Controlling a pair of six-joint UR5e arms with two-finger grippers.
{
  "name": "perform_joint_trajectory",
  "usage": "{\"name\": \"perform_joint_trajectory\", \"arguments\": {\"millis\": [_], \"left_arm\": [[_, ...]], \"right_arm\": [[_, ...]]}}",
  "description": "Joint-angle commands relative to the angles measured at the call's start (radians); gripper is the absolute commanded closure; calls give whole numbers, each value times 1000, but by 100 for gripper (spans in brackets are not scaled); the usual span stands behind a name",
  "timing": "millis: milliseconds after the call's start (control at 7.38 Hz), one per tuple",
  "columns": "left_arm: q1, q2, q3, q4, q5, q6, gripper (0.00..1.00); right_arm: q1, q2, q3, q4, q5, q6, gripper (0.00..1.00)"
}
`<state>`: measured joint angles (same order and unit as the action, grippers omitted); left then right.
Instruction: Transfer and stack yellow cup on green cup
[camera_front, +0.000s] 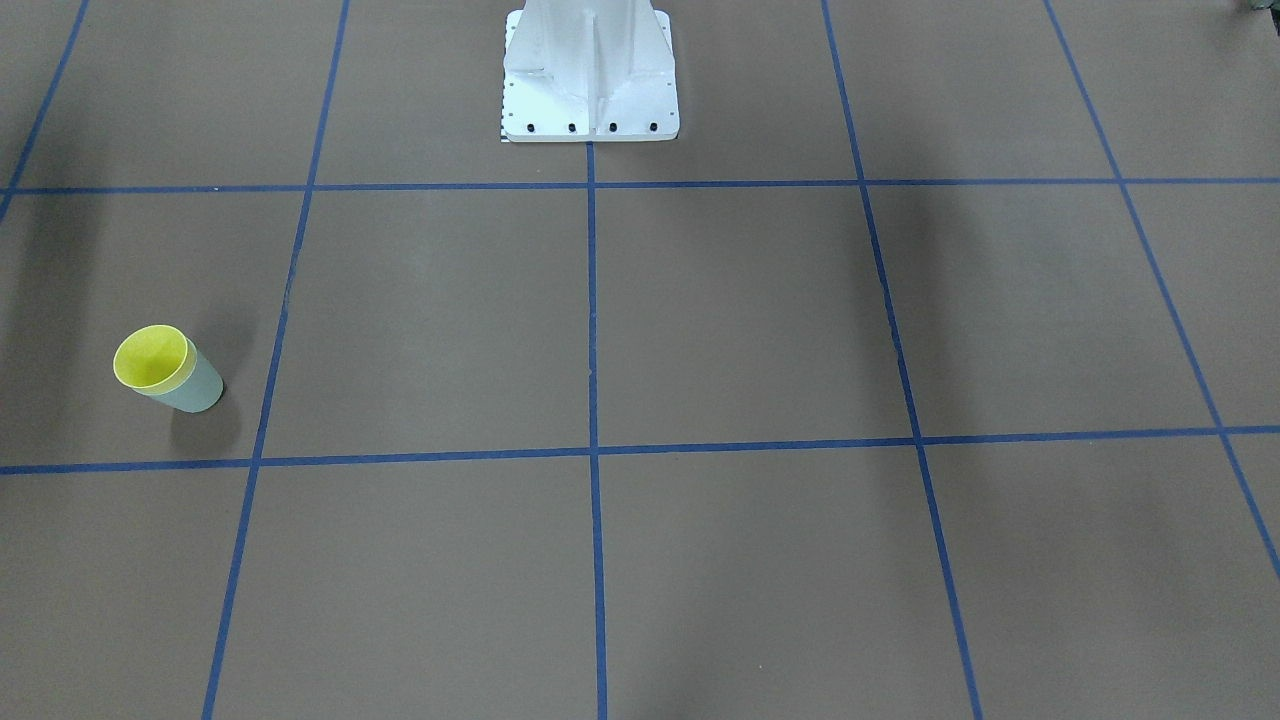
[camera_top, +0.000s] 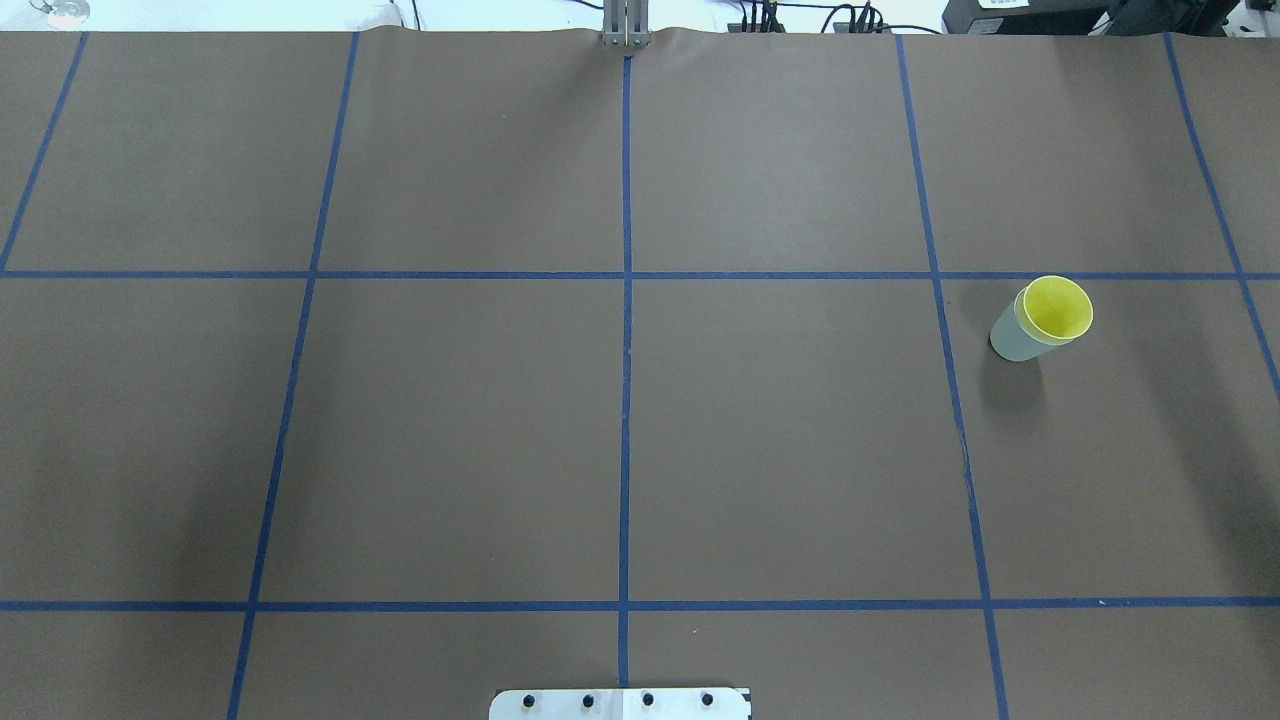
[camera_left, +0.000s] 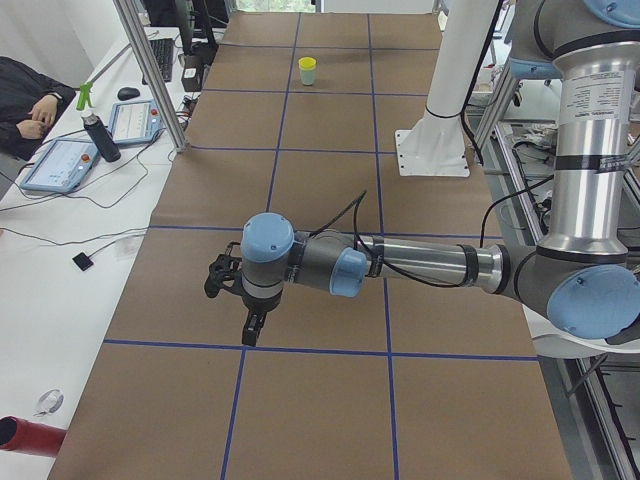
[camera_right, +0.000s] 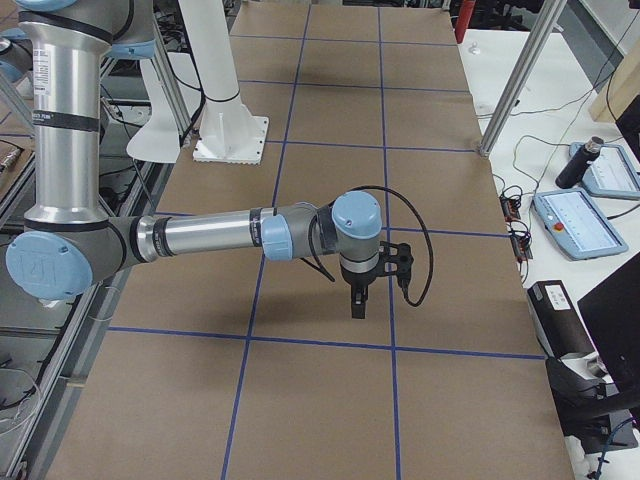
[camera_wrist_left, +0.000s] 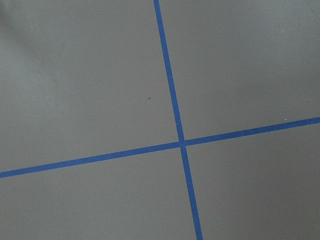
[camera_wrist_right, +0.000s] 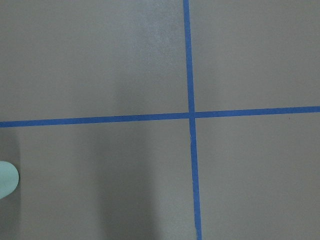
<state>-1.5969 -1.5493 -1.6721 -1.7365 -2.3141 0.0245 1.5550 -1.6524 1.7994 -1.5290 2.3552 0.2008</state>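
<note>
The yellow cup (camera_front: 150, 357) sits nested inside the green cup (camera_front: 197, 386). The pair stands upright on the brown table, on my right side, and also shows in the overhead view, yellow (camera_top: 1056, 308) in green (camera_top: 1012, 342). In the left side view the pair (camera_left: 308, 70) is small at the far end. A pale green edge (camera_wrist_right: 5, 180) shows at the left border of the right wrist view. My left gripper (camera_left: 252, 328) and right gripper (camera_right: 357, 303) show only in the side views. Both hang above the table with nothing seen in them, and I cannot tell if they are open or shut.
The white robot pedestal (camera_front: 590, 80) stands at the table's robot side. Blue tape lines (camera_top: 626, 400) divide the brown surface into squares. An operators' desk with tablets (camera_left: 60, 160), a bottle (camera_left: 100, 135) and a metal post (camera_left: 150, 75) runs along the far side.
</note>
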Motion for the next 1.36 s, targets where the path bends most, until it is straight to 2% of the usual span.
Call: {"name": "perform_joint_trajectory", "arguments": {"millis": [0, 1220], "left_arm": [[0, 0, 0, 0, 1, 0, 0], [0, 0, 14, 0, 1, 0, 0]], "right_arm": [[0, 0, 0, 1, -1, 0, 0], [0, 2, 5, -5, 1, 0, 0]]}}
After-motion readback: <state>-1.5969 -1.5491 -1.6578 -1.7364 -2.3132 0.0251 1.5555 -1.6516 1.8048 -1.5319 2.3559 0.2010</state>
